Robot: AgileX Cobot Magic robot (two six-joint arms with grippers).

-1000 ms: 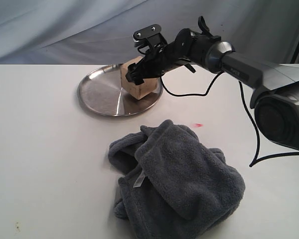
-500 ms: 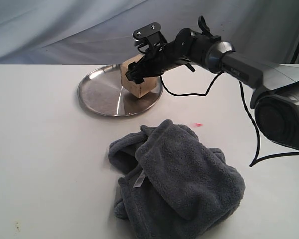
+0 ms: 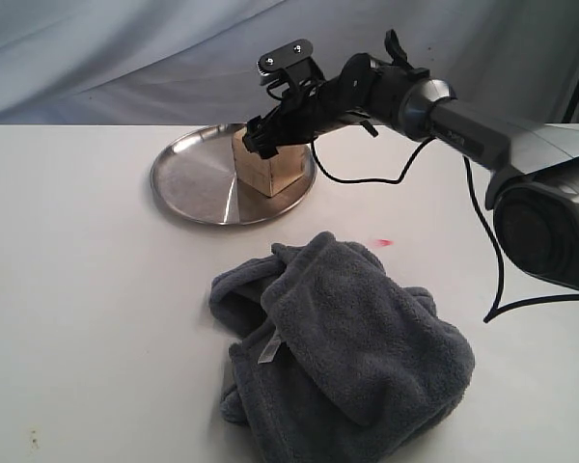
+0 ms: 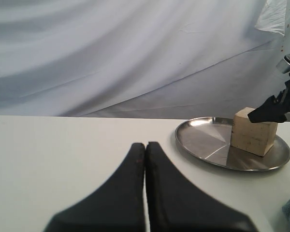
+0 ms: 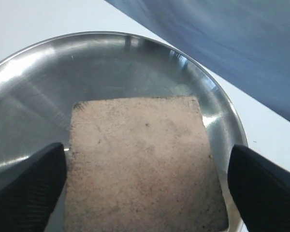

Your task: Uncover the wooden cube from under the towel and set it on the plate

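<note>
The wooden cube (image 3: 267, 172) stands flat on the right part of the silver plate (image 3: 198, 178). My right gripper (image 3: 263, 136) hovers just over the cube's top and is open. In the right wrist view its fingers (image 5: 31, 186) flank the cube (image 5: 142, 159) with a small gap on each side, and the plate (image 5: 111, 63) lies beneath. The dark grey towel (image 3: 352, 347) is bunched up in front, apart from the plate. The left wrist view shows my left gripper (image 4: 145, 145) shut and empty above the bare table, with the cube (image 4: 253, 131) and plate (image 4: 208, 140) ahead.
A small pink mark (image 3: 383, 241) lies on the white table between plate and towel. A grey cloth backdrop (image 3: 125, 58) hangs behind the table. The right arm's cable (image 3: 482, 231) loops down at the right.
The cube was tilted in my right gripper's hold over the plate. Now it sits flat on the plate, and the gripper has opened and risen slightly.
</note>
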